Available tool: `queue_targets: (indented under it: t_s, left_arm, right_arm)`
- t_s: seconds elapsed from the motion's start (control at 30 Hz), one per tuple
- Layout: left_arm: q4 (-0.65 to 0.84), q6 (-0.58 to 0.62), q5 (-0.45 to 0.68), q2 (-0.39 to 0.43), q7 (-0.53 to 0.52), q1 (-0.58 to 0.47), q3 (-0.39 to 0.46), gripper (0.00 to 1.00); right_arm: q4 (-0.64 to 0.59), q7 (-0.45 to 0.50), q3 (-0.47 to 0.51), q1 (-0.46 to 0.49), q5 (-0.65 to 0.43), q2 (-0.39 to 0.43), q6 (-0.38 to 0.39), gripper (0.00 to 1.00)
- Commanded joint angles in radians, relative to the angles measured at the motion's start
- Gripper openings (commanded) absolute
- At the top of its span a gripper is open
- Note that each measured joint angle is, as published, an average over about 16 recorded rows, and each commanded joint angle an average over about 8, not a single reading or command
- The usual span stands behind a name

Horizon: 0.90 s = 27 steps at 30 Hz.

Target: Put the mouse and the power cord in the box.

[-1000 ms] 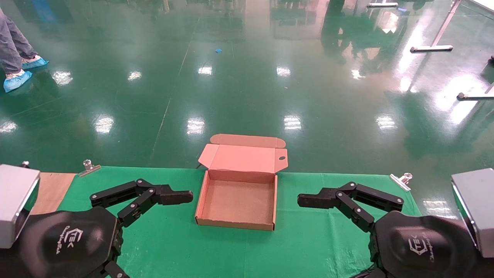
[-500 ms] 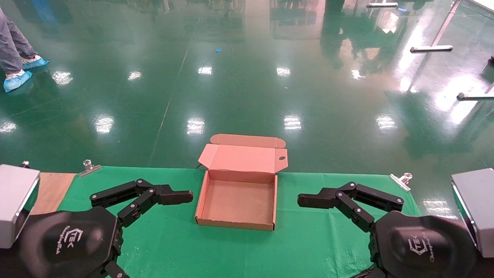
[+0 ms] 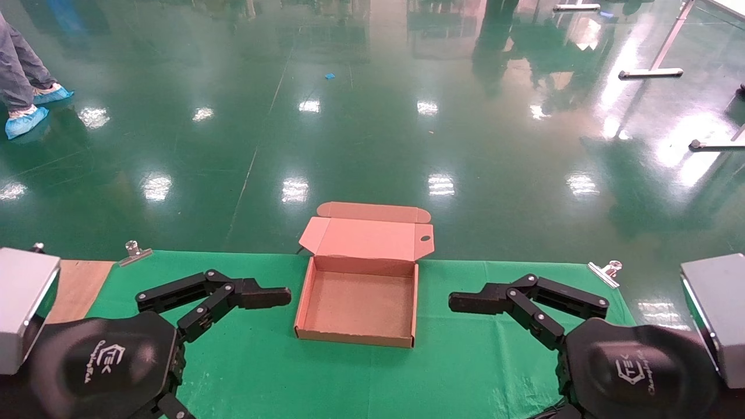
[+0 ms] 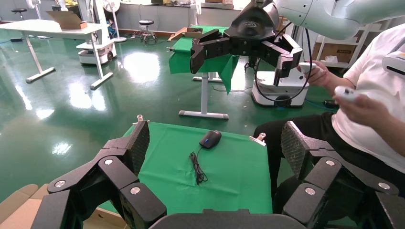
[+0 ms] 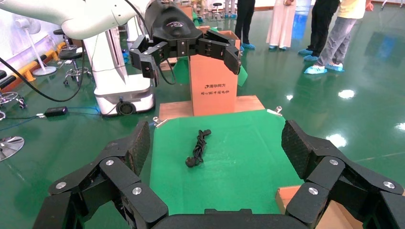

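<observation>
The brown cardboard box (image 3: 361, 302) lies open in the middle of the green cloth, its lid (image 3: 364, 238) folded back over the far edge. My left gripper (image 3: 262, 355) hovers open to its left, my right gripper (image 3: 471, 364) open to its right, both empty. The mouse and the power cord are hidden in the head view. In the left wrist view the black mouse (image 4: 210, 139) with its thin cable (image 4: 197, 167) lies on the cloth far beyond the open left gripper (image 4: 216, 143). In the right wrist view the bundled black power cord (image 5: 199, 148) lies well beyond the open right gripper (image 5: 217, 143).
Metal clips (image 3: 135, 251) (image 3: 605, 270) pin the cloth at the far corners. A wooden board (image 3: 78, 288) shows at the left end, with a tall brown carton (image 5: 213, 81) standing there. A seated person (image 4: 367, 119) is close to the right end. Green floor lies beyond the far edge.
</observation>
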Motion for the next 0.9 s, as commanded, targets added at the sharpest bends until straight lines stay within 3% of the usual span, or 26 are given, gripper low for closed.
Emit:
queue_targets:
  t_s: [0.03,0.33,0.47,0.9]
  left_arm:
    - [0.0,0.0,0.0,0.0,0.0,0.0,0.0,1.0]
    - [0.007,0.001,-0.006,0.002,0.002,0.004,-0.002,1.0]
    - [0.028,0.013,0.01,-0.002,0.024,0.009,0.002,1.0]
    - [0.197,0.072,0.316,0.021,0.202,-0.055,0.136,1.0]
  right_arm:
    - [0.0,0.0,0.0,0.0,0.0,0.0,0.0,1.0]
    - [-0.001,-0.003,-0.001,-0.001,-0.002,-0.001,-0.001,1.0]
    - [0.003,-0.018,-0.019,0.009,-0.052,0.0,-0.005,1.0]
    - [0.05,-0.033,-0.214,0.136,-0.551,-0.039,-0.002,1.0]
